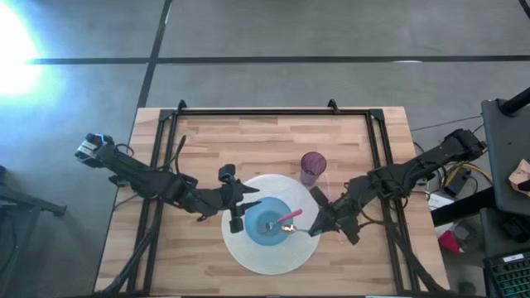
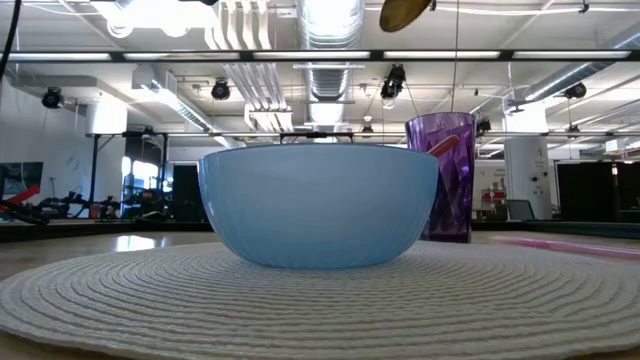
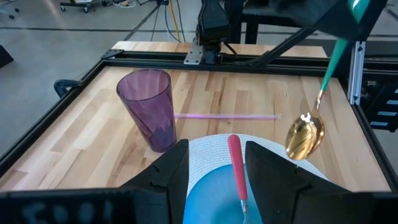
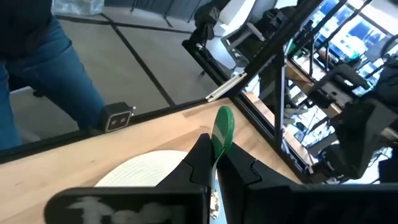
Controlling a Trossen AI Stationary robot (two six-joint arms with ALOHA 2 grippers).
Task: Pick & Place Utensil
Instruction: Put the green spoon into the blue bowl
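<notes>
A blue bowl (image 1: 267, 218) stands on a round white placemat (image 1: 248, 252). Inside it lies a pink-handled utensil (image 1: 287, 218), its handle (image 3: 235, 163) leaning toward the rim. My left gripper (image 3: 214, 180) is open above the bowl's left side, one finger on either side of that handle and touching nothing. My right gripper (image 1: 318, 224) hovers at the bowl's right side, shut on a green-handled gold spoon (image 3: 305, 137). The spoon's gold bowl (image 2: 405, 12) hangs high above the table. My right gripper pinches the spoon's green handle (image 4: 219, 144) between its two fingers, near the handle's free end, which sticks out past the fingertips. The spoon is lifted clear and hangs slanting below the gripper, gold bowl (image 3: 303, 138) lowest, above the placemat's right part.
A purple tumbler (image 1: 313, 166) stands upright just beyond the placemat's far right edge. A pink straw (image 3: 227, 116) lies flat on the wood to its right. A black frame (image 1: 257, 111) rims the table. A person's jeans (image 4: 37, 56) show beyond the table.
</notes>
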